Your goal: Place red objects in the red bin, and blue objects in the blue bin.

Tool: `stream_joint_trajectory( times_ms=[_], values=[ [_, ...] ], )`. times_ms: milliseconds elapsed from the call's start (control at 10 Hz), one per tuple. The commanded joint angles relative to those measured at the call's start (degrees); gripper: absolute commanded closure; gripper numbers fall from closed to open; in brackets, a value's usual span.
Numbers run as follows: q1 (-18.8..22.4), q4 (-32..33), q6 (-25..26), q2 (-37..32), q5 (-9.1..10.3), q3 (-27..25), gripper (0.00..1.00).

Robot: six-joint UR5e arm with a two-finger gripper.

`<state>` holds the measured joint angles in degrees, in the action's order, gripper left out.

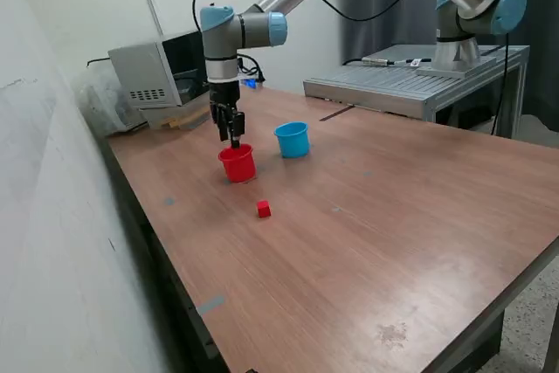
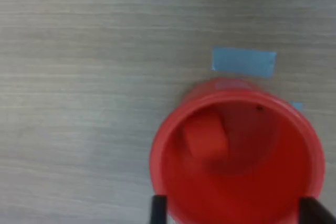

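The red cup (image 1: 237, 163) stands on the wooden table (image 1: 367, 233). My gripper (image 1: 234, 135) hangs straight above it, fingers pointing down. In the wrist view the gripper (image 2: 234, 211) is open and empty, its fingertips (image 2: 157, 209) spread to either side of the red cup (image 2: 236, 156). One red cube (image 2: 205, 137) lies inside the cup. A second red cube (image 1: 264, 209) sits on the table in front of the red cup. The light blue cup (image 1: 293, 139) stands just to the exterior view's right of the red cup. No blue cubes are in view.
A grey box device (image 1: 148, 72) sits at the table's back corner, and a metal bench (image 1: 410, 85) holds the arm's base behind it. A wall (image 1: 52, 216) runs along the exterior view's left. Blue tape (image 2: 243, 60) marks the table beside the red cup.
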<state>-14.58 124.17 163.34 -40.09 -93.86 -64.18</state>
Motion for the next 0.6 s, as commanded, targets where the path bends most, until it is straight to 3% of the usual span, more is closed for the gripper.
stream_joint_trajectory(
  times_ms=[0,200,400,500],
  values=[
    [-0.2,-0.7,0.1,0.1,-1.23,2.2,0.0],
    [0.3,-7.0,3.2,0.1,-0.71,6.2,0.0],
    [1.0,-8.7,6.6,-1.0,-0.62,6.4,0.0],
    [1.7,-10.6,10.9,-1.3,-0.53,6.5,0.0]
  ],
)
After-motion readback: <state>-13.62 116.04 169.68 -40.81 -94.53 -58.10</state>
